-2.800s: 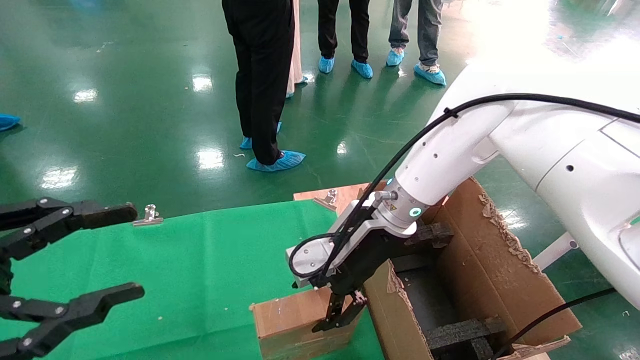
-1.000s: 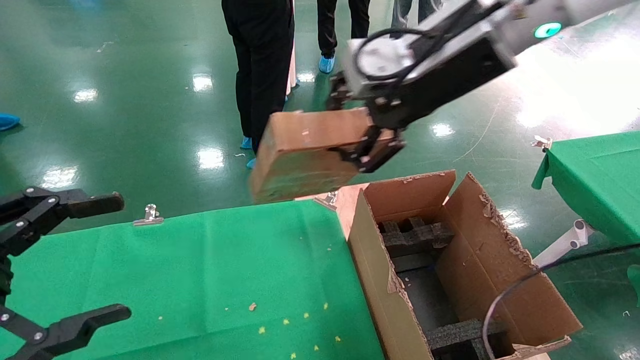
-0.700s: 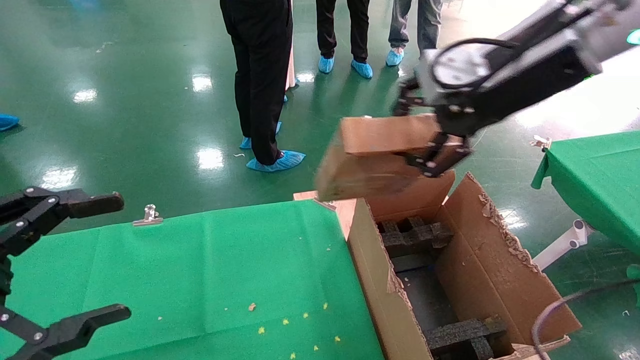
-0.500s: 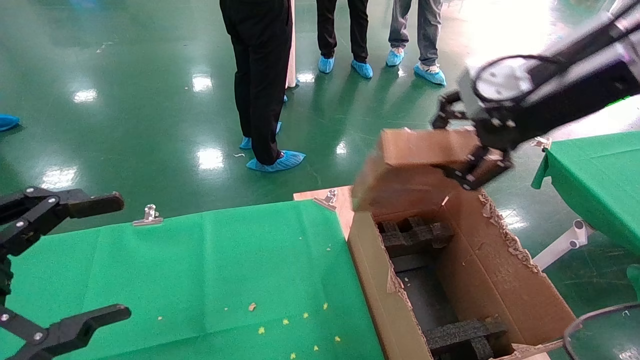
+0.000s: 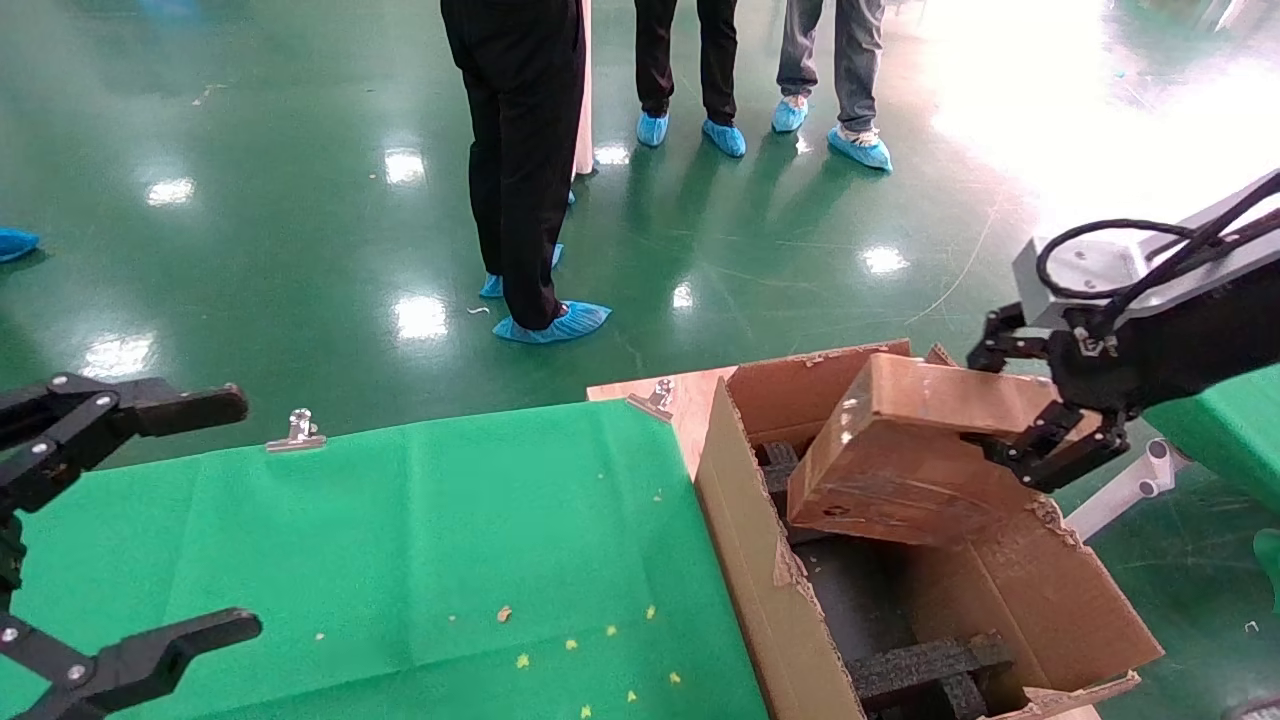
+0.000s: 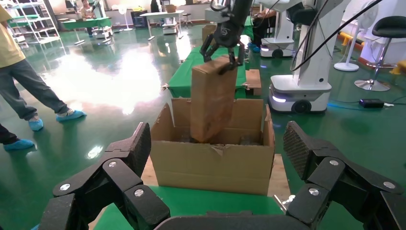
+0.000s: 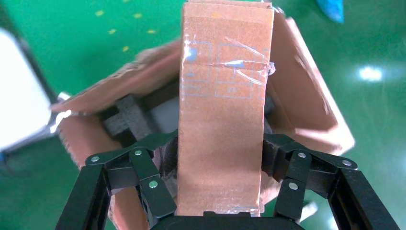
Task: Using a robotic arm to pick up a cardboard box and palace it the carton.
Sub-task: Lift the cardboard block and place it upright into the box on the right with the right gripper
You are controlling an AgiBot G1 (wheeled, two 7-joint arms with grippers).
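The small brown cardboard box (image 5: 900, 470) hangs tilted over the open carton (image 5: 760, 540), its lower end dipping inside past the torn rim. My right gripper (image 5: 1000, 400) comes in from the right, shut on the box's upper end. From the right wrist, the taped box (image 7: 222, 105) sits pinched between both fingers of the right gripper (image 7: 221, 155), with the carton (image 7: 306, 96) beneath. Seen from the left wrist, the box (image 6: 213, 103) stands on end in the carton (image 6: 210, 165). My left gripper (image 5: 235, 515) is parked open at the table's left, holding nothing.
A green cloth table (image 5: 400, 540) lies left of the carton, strewn with small crumbs and held by a metal clip (image 5: 297, 430). Black foam inserts (image 5: 930, 665) sit inside the carton. People (image 5: 520, 150) stand beyond on the green floor. Another green table (image 5: 1230, 430) is at the right.
My right gripper lifted the box off the green table, carried it up and to the right, then lowered it into the carton's opening. The left gripper has barely moved.
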